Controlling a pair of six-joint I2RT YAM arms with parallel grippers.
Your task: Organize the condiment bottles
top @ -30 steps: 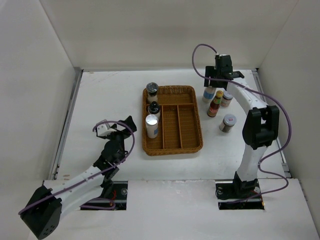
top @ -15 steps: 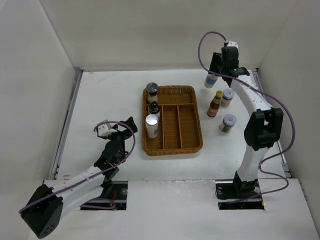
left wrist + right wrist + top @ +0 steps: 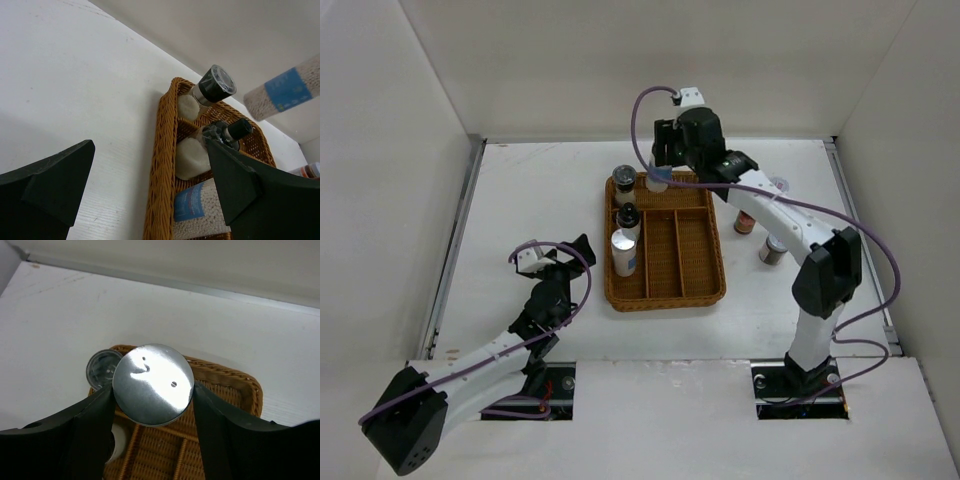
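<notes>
Three bottles sit in the leftmost column of the wicker basket [image 3: 692, 255] at the middle of the overhead view. A wide dark-lidded jar [image 3: 623, 181] is in the top-left compartment, a narrow dark-capped bottle [image 3: 628, 214] is just below it, and a silver-topped shaker [image 3: 624, 250] is lower again.

The right arm stretches from the lower right of that view up and across to the basket's top edge. The right gripper [image 3: 658, 172] is clamped on a fourth bottle, the carried shaker [image 3: 657, 181], which is white with a blue label. In the right wrist view its round silver cap fills the centre of the frame with a dark finger pressed against each side. The dark-lidded jar shows just left of the cap, slightly higher up. The left wrist view puts the carried shaker in the upper right of the frame, up in the air and clear of the wicker.

Right of the basket on the white table [image 3: 520, 200], three more bottles stand partly behind the arm. They are a red sauce bottle [image 3: 744, 222], a pale-lidded jar [image 3: 781, 184] up and to its right, and a second jar [image 3: 773, 250] below.

The left gripper [image 3: 556, 256] sits left of the basket, apart from it, with its claw spread wide and holding nothing. Its wrist view shows a dark finger in each bottom corner, with bare table and the basket's rim between them.
</notes>
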